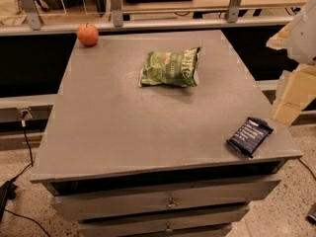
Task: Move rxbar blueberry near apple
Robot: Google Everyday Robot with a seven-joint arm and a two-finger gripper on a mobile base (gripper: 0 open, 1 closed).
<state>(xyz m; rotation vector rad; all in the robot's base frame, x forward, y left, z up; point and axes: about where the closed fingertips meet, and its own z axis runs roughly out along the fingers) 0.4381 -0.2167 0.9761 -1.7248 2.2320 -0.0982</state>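
Rxbar blueberry (pixel 249 136) lies at front-right corner of table (pixel 123 122), apple (pixel 87 34) at back-left; gripper (pixel 295 90) hangs beyond right edge, open and empty.

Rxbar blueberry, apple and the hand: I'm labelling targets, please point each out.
rxbar blueberry (pixel 249 136), camera view, middle of the wrapper.
apple (pixel 87 34), camera view, middle of its skin.
hand (pixel 289 105), camera view, pale body at right edge.
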